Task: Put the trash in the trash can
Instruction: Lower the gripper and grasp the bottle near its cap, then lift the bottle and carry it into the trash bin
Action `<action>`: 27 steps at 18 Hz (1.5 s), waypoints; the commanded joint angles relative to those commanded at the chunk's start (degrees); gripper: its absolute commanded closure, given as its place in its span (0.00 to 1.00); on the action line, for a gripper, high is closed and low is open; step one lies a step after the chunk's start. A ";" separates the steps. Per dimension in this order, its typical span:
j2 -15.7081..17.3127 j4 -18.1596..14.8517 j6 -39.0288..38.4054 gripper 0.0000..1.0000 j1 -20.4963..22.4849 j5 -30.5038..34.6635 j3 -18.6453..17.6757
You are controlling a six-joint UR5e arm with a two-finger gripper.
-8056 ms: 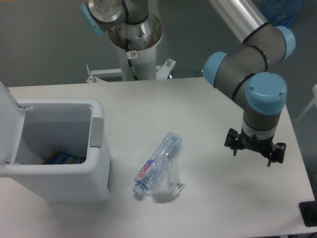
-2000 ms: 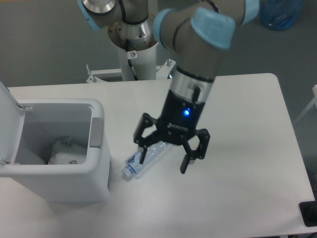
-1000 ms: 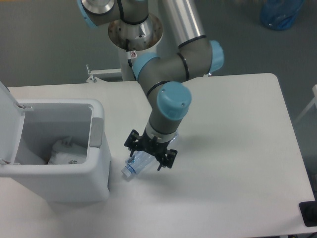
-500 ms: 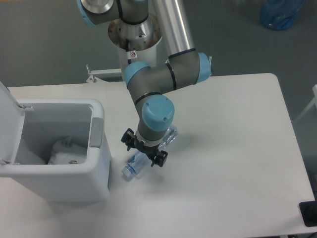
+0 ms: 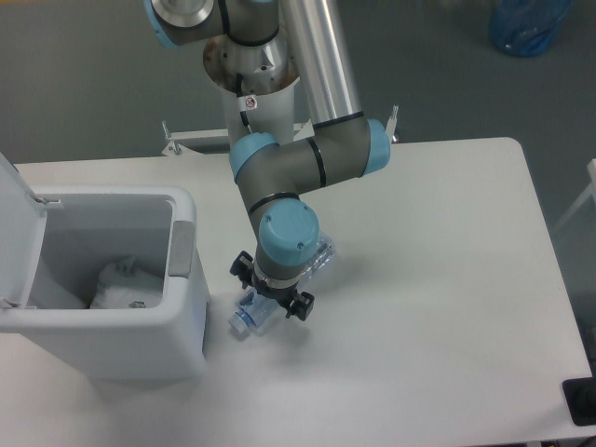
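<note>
End effector point(image 5: 272, 291) low over crushed plastic bottle point(image 5: 256, 310) lying on white counter point(image 5: 438, 307), fingers either side of it, grip state unclear, white wad point(image 5: 126, 282) inside open trash can point(image 5: 182, 307) just left.

Bottle point(image 5: 256, 311): clear plastic with a bluish tint; cap end pale blue; label colours hidden by the arm.
Wad point(image 5: 126, 282): white, with grey creases.
Bin point(image 5: 182, 321): white walls and rim; grey rectangular panel on the right rim; interior shaded pale grey.
Lid point(image 5: 13, 223): white.
Gripper point(image 5: 273, 291): black.
Arm point(image 5: 307, 163): grey links; light blue joint caps; silver upper tube.
Table point(image 5: 438, 307): plain white, no pattern.
Pedestal point(image 5: 253, 98): white, with a small red-and-white sticker.
Floor point(image 5: 93, 84): dark grey.
Bag point(image 5: 526, 23): blue, at top right.
</note>
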 joint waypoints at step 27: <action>5.97 -0.17 -1.15 0.52 9.57 -20.45 17.05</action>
